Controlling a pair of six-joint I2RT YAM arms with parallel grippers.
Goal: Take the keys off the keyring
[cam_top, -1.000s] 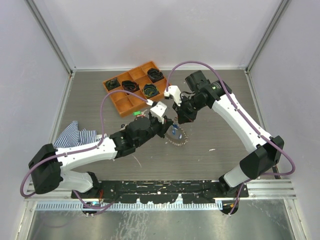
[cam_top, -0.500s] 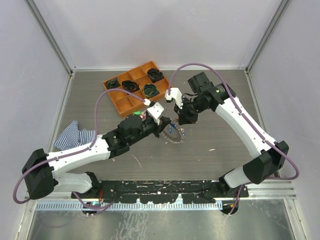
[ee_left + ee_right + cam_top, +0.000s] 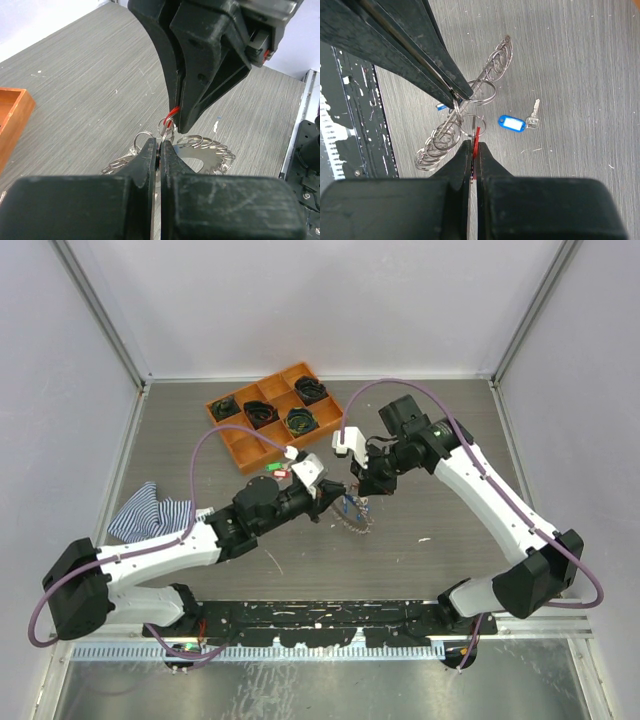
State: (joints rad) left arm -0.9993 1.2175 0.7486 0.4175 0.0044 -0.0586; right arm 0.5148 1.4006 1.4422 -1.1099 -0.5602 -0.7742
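The keyring (image 3: 353, 517), a wire ring fringed with silvery split rings, hangs just above the table centre between both grippers. My left gripper (image 3: 328, 498) (image 3: 160, 143) is shut on one of its rings (image 3: 142, 136). My right gripper (image 3: 362, 488) (image 3: 474, 145) is shut on a red tag (image 3: 476, 135) that hangs on a small ring (image 3: 472, 122) of the keyring (image 3: 440, 142). A loose key with a blue tag (image 3: 512, 122) lies on the table beside the keyring. Another blue tag (image 3: 441, 106) shows behind the rings.
An orange compartment tray (image 3: 238, 445) with black coiled bundles (image 3: 300, 420) stands at the back left. Small green and red tagged pieces (image 3: 275, 470) lie in front of it. A striped cloth (image 3: 150, 512) lies at the left edge.
The left arm has swung its wrist a little to the left and the right wrist has shifted slightly. Both grippers have stayed shut at the keyring, which has barely moved.
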